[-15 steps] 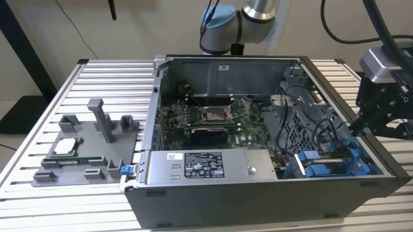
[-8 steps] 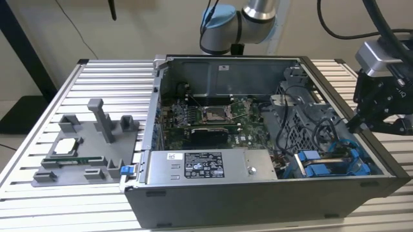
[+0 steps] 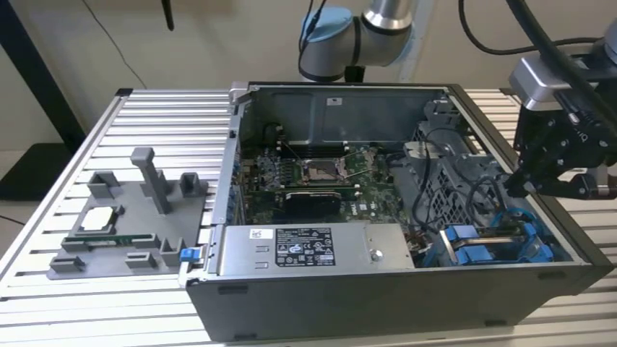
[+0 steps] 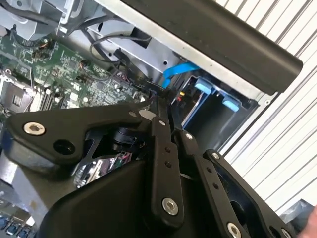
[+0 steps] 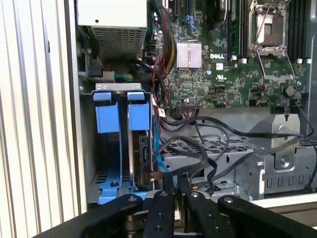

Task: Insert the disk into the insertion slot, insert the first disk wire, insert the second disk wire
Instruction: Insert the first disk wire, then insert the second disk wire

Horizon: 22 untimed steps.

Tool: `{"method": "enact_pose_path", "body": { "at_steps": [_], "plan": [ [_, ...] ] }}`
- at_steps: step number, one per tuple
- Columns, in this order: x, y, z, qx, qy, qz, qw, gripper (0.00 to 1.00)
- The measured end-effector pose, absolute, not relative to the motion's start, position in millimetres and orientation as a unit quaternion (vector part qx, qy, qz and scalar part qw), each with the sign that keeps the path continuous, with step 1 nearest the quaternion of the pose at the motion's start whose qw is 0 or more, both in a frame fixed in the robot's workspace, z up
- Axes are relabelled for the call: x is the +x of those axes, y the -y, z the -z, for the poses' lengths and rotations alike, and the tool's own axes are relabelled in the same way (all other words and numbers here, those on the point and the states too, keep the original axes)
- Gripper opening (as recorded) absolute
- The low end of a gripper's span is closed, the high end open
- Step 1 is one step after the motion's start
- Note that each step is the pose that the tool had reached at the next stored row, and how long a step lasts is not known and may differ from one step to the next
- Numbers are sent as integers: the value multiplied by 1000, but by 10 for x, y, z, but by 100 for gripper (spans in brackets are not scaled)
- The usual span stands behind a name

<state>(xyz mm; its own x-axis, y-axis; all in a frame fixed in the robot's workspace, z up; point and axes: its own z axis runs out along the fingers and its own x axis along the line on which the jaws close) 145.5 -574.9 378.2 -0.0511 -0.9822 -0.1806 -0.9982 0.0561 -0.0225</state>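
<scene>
In both wrist views my gripper [image 5: 177,182] [image 4: 162,95] has its fingers drawn together on the black end plug of a blue disk wire [image 5: 155,148] [image 4: 177,71]. It hangs over the case's corner at the exterior view's right [image 3: 528,189]. Below it lies the insertion slot [image 5: 88,148] [image 3: 436,249], a grey bay with blue latch tabs [image 5: 107,111]. The disk [image 5: 143,151] stands on edge inside the bay under the second blue tab [image 5: 138,109]. The blue wire runs up beside the disk to my fingertips.
The open case [image 3: 386,296] lies on a slatted table [image 3: 144,116]. A silver power supply [image 3: 308,249], the motherboard [image 5: 223,64] and loose black cables [image 5: 208,134] crowd the space around the bay. A grey fixture [image 3: 126,217] with parts sits at the exterior view's left.
</scene>
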Motion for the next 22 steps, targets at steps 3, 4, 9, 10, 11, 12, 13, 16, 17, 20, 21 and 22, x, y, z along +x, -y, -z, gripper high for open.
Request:
{"method": "enact_pose_path", "body": {
  "at_steps": [3,4,9,10,11,12,13,16,17,20,21,22],
  "plan": [
    [1360,5747,-3795,-685,-723,-53,75,0],
    [1325,5746,-3799,-685,-723,-52,75,0],
    [1153,5741,-3804,-685,-723,-51,77,0],
    [1118,5740,-3804,-685,-723,-51,77,0],
    [1080,5740,-3804,-685,-723,-51,77,0],
    [1037,5739,-3804,-685,-723,-51,77,0],
    [1008,5739,-3803,-685,-723,-50,77,0],
    [973,5740,-3801,-686,-723,-41,66,0],
    [969,5740,-3800,-687,-724,-37,61,0],
    [967,5740,-3799,-689,-723,-25,44,0],
    [967,5740,-3792,-690,-723,-24,42,0],
    [967,5740,-3780,-690,-723,-23,41,0]
  ]
}}
